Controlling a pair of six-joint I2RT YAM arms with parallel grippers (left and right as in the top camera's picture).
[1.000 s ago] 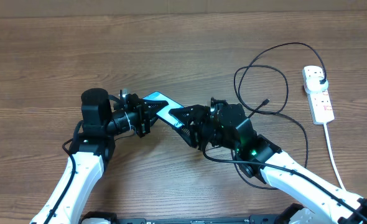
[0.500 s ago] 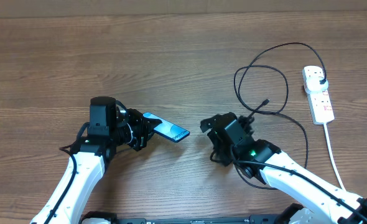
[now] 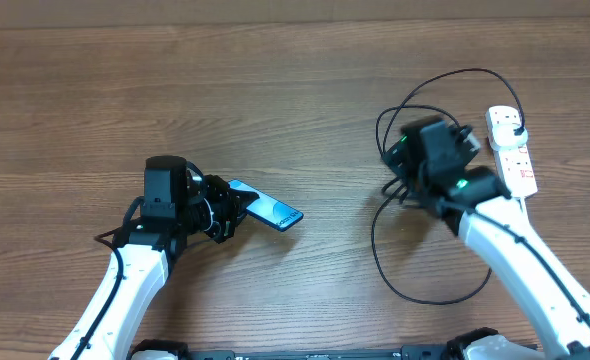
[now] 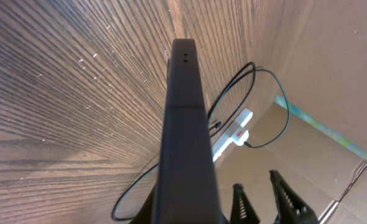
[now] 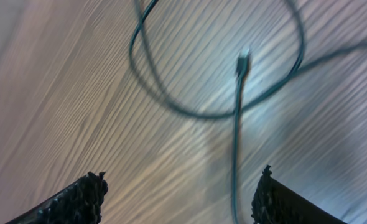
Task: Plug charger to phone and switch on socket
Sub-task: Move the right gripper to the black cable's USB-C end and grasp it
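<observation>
My left gripper (image 3: pixel 227 208) is shut on the phone (image 3: pixel 272 211), holding one end so that its light blue screen points right, tilted above the table. In the left wrist view the phone (image 4: pixel 183 118) shows edge-on as a dark bar between my jaws (image 4: pixel 183 216). My right gripper (image 3: pixel 403 168) is open and empty above the charger cable (image 3: pixel 445 80). In the right wrist view the tiny connector (image 5: pixel 244 60) lies ahead of my open fingers (image 5: pixel 180 199), and the cable (image 5: pixel 234 174) runs between them. The black plug (image 3: pixel 516 130) sits in the white socket (image 3: pixel 511 150).
The socket's white cord (image 3: pixel 537 250) runs toward the front right edge. The black cable loops widely over the right side of the wooden table (image 3: pixel 275 90), down to the front (image 3: pixel 415 298). A cardboard wall (image 4: pixel 333 74) stands beyond the table.
My right gripper has drawn away from the phone and swung right and back, over the cable near the socket. My left gripper keeps hold of the phone, pulled slightly toward the left arm.
</observation>
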